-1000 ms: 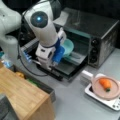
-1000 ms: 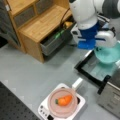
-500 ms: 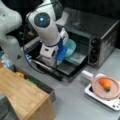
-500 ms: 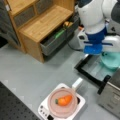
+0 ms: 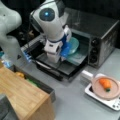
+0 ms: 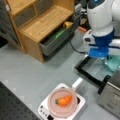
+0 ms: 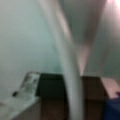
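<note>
The gripper (image 5: 65, 51), with a blue mount above small dark fingers, clasps the pale green round bowl (image 5: 73, 45) by its rim above the open door (image 5: 62, 66) of the grey toaster oven (image 5: 100, 37). Next comes, I judge, opening the fingers to let go of the bowl.

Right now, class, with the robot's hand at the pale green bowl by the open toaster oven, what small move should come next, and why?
Probably opening the fingers to let go of the pale green bowl at the silver toaster oven. The hand is at the bowl's rim, and the bowl sits at the oven's mouth above the lowered door, only partly inside.
</note>
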### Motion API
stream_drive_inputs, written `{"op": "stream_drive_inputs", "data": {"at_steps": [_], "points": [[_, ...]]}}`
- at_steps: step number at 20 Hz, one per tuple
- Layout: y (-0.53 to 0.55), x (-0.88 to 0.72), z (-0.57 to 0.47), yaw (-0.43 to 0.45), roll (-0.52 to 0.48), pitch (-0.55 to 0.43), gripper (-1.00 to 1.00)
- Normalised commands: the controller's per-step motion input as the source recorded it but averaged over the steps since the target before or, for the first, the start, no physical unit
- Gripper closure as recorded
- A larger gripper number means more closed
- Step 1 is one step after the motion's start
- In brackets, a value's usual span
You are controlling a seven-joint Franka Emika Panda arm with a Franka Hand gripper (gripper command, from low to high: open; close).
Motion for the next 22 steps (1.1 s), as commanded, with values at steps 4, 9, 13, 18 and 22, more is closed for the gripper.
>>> {"op": "stream_drive_inputs", "data": {"at_steps": [4,9,13,18,22], "points": [[-0.01,-0.23,-0.13,-0.122,0.023,-0.124,-1.00],[-0.02,-0.23,-0.14,-0.116,0.016,-0.128,-1.00],[-0.02,-0.21,-0.11,-0.106,0.016,-0.135,-1.00],[-0.05,-0.19,-0.05,-0.100,0.018,-0.142,-1.00],[-0.10,-0.20,-0.03,-0.084,0.006,-0.128,-1.00]]}}
